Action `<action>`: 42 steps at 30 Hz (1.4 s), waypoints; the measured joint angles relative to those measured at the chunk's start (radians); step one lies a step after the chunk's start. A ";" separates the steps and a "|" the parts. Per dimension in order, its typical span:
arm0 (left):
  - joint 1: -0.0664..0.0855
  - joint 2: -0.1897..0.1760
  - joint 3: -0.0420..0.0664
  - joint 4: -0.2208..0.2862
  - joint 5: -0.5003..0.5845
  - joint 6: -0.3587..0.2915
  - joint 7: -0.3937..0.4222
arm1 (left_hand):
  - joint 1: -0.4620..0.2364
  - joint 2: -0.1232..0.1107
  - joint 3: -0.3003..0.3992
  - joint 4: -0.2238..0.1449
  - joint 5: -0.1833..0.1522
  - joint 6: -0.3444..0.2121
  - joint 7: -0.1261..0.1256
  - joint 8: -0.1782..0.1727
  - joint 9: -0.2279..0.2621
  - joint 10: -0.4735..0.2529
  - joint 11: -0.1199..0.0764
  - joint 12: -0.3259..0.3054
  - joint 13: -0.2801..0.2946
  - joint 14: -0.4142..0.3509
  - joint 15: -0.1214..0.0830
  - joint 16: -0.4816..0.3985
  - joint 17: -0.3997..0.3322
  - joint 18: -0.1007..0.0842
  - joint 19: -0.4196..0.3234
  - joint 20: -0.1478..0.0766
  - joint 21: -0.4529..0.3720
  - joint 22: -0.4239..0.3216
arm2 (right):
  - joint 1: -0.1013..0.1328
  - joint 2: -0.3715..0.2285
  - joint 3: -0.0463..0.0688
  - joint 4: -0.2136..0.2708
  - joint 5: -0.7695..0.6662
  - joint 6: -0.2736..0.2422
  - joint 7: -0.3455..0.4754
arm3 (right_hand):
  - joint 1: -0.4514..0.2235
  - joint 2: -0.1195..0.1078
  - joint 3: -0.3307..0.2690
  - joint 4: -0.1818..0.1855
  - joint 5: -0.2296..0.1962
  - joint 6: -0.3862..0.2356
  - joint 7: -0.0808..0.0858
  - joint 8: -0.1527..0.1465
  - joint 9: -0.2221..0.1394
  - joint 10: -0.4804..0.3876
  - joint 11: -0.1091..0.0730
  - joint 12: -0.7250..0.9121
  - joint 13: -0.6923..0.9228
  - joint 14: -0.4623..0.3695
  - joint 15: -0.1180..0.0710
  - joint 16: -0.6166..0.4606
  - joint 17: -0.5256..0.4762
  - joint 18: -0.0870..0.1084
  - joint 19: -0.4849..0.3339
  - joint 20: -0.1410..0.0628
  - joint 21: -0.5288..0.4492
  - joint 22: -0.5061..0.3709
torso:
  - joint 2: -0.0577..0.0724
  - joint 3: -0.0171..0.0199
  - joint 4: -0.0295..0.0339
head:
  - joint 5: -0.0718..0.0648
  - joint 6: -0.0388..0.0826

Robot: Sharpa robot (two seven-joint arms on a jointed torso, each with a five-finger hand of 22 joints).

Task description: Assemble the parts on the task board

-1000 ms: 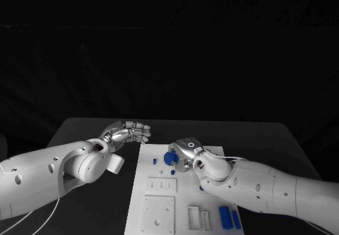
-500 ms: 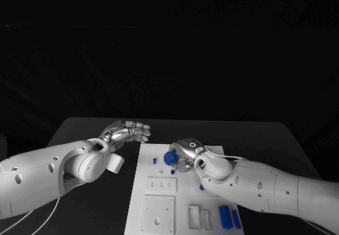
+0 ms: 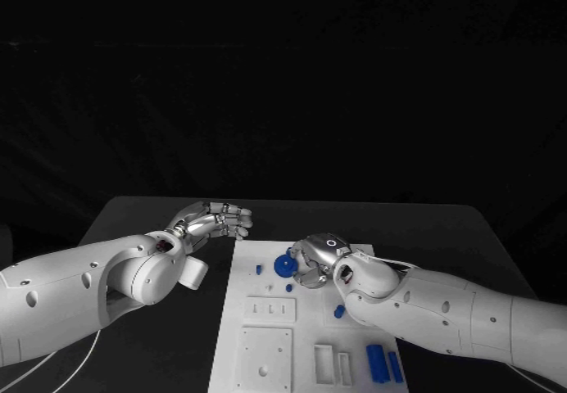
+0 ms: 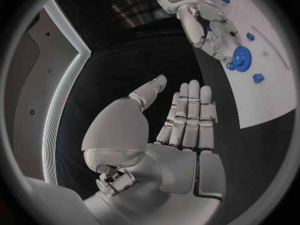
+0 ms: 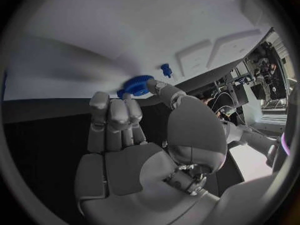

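The white task board [image 3: 302,331] lies in the middle of the black table. A blue gear [image 3: 285,264] sits on its far part. My right hand [image 3: 315,260] reaches it from the right, with thumb and fingertips against the gear's rim [image 5: 134,85]. The left wrist view also shows this hand [image 4: 207,26] at the gear [image 4: 240,57]. My left hand [image 3: 219,219] hovers off the board's far left corner; its palm [image 4: 182,122] is bare and its fingers are stretched out. Small blue pegs [image 3: 259,268] [image 3: 289,286] stand near the gear.
A blue piece [image 3: 339,311] lies mid-board, and two blue bars [image 3: 376,363] lie at the near right. White raised blocks [image 3: 269,309] [image 3: 265,354] and slotted holders [image 3: 323,363] fill the board's near half. Dark table [image 3: 154,211] surrounds the board.
My right wrist and forearm have shifted to the right and a little nearer, while the fingertips stay at the gear. The gear and my left hand have not moved.
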 measured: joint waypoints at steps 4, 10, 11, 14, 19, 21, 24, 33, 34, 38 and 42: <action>0.000 -0.001 0.000 0.000 0.000 0.000 0.000 | 0.000 0.000 0.000 0.000 0.000 0.000 0.000 0.000 0.000 0.000 0.000 -0.004 0.000 0.000 0.000 0.000 0.000 0.000 0.000 0.000 0.000 0.000 | -0.001 -0.013 -0.001 0.011 0.014 -0.007 0.006 | -0.005 0.005 0.003 -0.003 0.001 0.008 0.005 0.003 0.004 0.003 0.003 0.001 0.000 0.000 0.000 0.000 0.001 0.000 0.000 0.000 0.000 0.000 | 0.000 0.0005 -0.0007 | 0.000 0.000; 0.000 -0.003 0.000 0.000 0.000 0.000 0.000 | 0.000 0.000 0.000 0.000 0.000 0.000 0.000 0.000 0.000 0.000 0.000 -0.004 0.000 0.000 0.000 0.000 0.000 0.000 0.000 0.000 0.000 0.000 | -0.001 -0.047 0.005 0.032 0.046 -0.061 0.028 | 0.006 0.016 0.046 -0.003 -0.008 0.012 0.006 0.008 0.004 0.003 0.003 0.001 0.000 0.000 0.000 0.000 0.005 0.000 0.004 -0.004 0.000 0.000 | 0.000 0.0007 -0.0012 | 0.000 0.001; 0.000 -0.003 0.000 0.000 0.000 0.000 -0.001 | 0.000 0.000 0.000 0.000 0.000 0.000 0.000 0.000 0.000 -0.003 0.003 -0.004 0.000 0.000 0.000 0.000 0.000 0.000 0.000 0.000 0.000 0.000 | -0.001 -0.056 0.010 0.036 0.055 -0.073 0.034 | 0.006 0.015 0.050 -0.005 -0.012 0.013 0.007 0.008 0.004 0.003 0.003 0.001 0.000 0.000 0.000 0.000 0.005 0.000 0.004 -0.004 0.000 0.000 | 0.000 0.0008 -0.0013 | 0.000 0.002; 0.000 -0.004 0.000 0.000 0.000 0.000 -0.001 | 0.000 0.000 0.000 0.000 0.000 0.000 0.000 0.000 0.000 -0.004 0.004 -0.004 0.000 0.000 0.000 0.000 0.000 -0.001 0.000 0.000 0.000 0.000 | 0.001 -0.092 0.031 0.054 0.105 -0.111 0.069 | 0.016 0.005 0.046 -0.010 -0.023 0.014 0.007 0.008 0.004 0.003 0.003 0.004 0.000 0.000 0.000 0.000 0.007 0.000 0.004 -0.004 0.000 0.000 | 0.000 0.0008 -0.0017 | -0.001 0.004; 0.000 -0.010 0.000 0.000 0.000 -0.001 0.000 | 0.000 0.000 0.000 0.000 0.000 0.000 0.000 0.000 0.000 -0.004 0.004 -0.004 0.000 0.000 0.000 0.000 0.001 -0.001 0.000 0.000 0.000 0.000 | 0.020 -0.184 0.074 0.092 0.246 -0.117 0.157 | 0.032 0.019 0.023 -0.033 -0.082 0.009 0.020 0.008 0.003 -0.008 0.015 -0.001 0.000 0.005 0.017 -0.005 0.007 -0.001 0.006 -0.003 0.000 0.000 | -0.001 0.0008 -0.0026 | -0.006 0.008; 0.000 -0.013 0.000 0.000 0.000 -0.001 0.000 | 0.000 0.000 0.000 0.000 0.000 0.000 0.000 0.000 0.000 -0.004 0.004 -0.004 0.000 0.000 0.000 0.000 0.001 -0.001 0.000 0.000 0.000 0.001 | 0.027 -0.215 0.088 0.094 0.293 -0.106 0.188 | 0.047 0.022 0.013 -0.043 -0.101 0.006 0.029 0.008 0.003 -0.016 0.023 -0.006 0.000 0.001 0.021 -0.006 0.008 -0.003 0.006 -0.002 0.000 0.000 | -0.001 0.0009 -0.0037 | -0.007 0.011; 0.000 -0.014 0.000 -0.002 0.000 -0.001 0.000 | 0.000 0.000 0.000 0.000 0.000 0.000 0.000 0.000 0.000 -0.004 0.004 -0.004 0.001 0.000 0.000 0.000 0.001 -0.001 0.000 0.000 0.000 0.001 | 0.038 -0.266 0.092 0.092 0.354 -0.076 0.238 | 0.065 0.030 -0.013 -0.069 -0.123 0.005 0.031 0.008 0.002 -0.022 0.029 -0.006 0.000 -0.001 0.022 -0.006 0.010 -0.010 0.006 -0.002 -0.001 0.000 | -0.001 0.0012 -0.0065 | -0.010 0.013; 0.000 -0.012 0.000 -0.021 0.000 0.000 0.001 | 0.000 0.000 0.003 -0.003 0.000 0.000 0.000 0.000 0.000 -0.004 0.004 -0.004 0.002 0.000 0.000 0.000 0.001 0.008 0.000 0.000 0.000 0.000 | 0.038 -0.348 0.091 0.023 0.453 0.015 0.346 | 0.076 0.041 -0.121 -0.137 -0.092 0.006 0.033 0.013 0.003 -0.028 0.029 -0.006 0.000 -0.002 0.024 -0.009 0.016 -0.011 -0.002 0.006 -0.002 0.000 | -0.006 0.0044 -0.0172 | -0.016 0.020; 0.000 -0.011 -0.001 -0.022 0.000 0.000 0.001 | 0.000 0.000 0.003 -0.003 0.000 0.000 0.000 0.000 0.000 -0.004 0.004 -0.004 0.002 0.000 0.000 0.000 0.001 0.008 0.000 0.000 0.000 0.000 | 0.038 -0.351 0.091 0.013 0.458 0.024 0.354 | 0.080 0.046 -0.127 -0.144 -0.087 0.006 0.033 0.013 0.003 -0.029 0.028 -0.006 0.000 -0.002 0.024 -0.009 0.017 -0.011 -0.004 0.004 -0.002 0.000 | -0.006 0.0053 -0.0182 | -0.016 0.020; 0.000 -0.009 -0.001 -0.028 0.000 0.000 0.001 | 0.000 0.000 0.003 -0.003 0.000 0.000 0.000 0.000 0.000 -0.004 0.004 -0.004 0.002 0.000 0.000 0.000 0.001 0.008 0.000 0.000 0.000 0.000 | 0.034 -0.358 0.091 -0.037 0.475 0.059 0.381 | 0.093 0.058 -0.149 -0.166 -0.056 0.006 0.033 0.013 0.003 -0.033 0.025 -0.006 -0.001 -0.002 0.024 -0.009 0.018 -0.011 -0.008 0.003 -0.002 0.000 | -0.008 0.0088 -0.0222 | -0.016 0.021; 0.000 -0.009 -0.001 -0.030 0.000 0.000 0.001 | 0.000 0.000 0.003 -0.003 0.000 0.000 0.000 0.000 0.000 -0.004 0.004 -0.004 0.002 0.000 0.000 0.000 0.001 0.008 0.000 0.000 0.000 0.000 | 0.011 -0.357 0.091 -0.057 0.482 0.082 0.397 | 0.094 0.059 -0.161 -0.178 -0.042 0.006 0.033 0.013 0.003 -0.033 0.025 -0.006 -0.004 -0.002 0.024 -0.014 0.019 -0.011 -0.013 0.005 -0.002 0.000 | -0.009 0.0103 -0.0237 | -0.016 0.021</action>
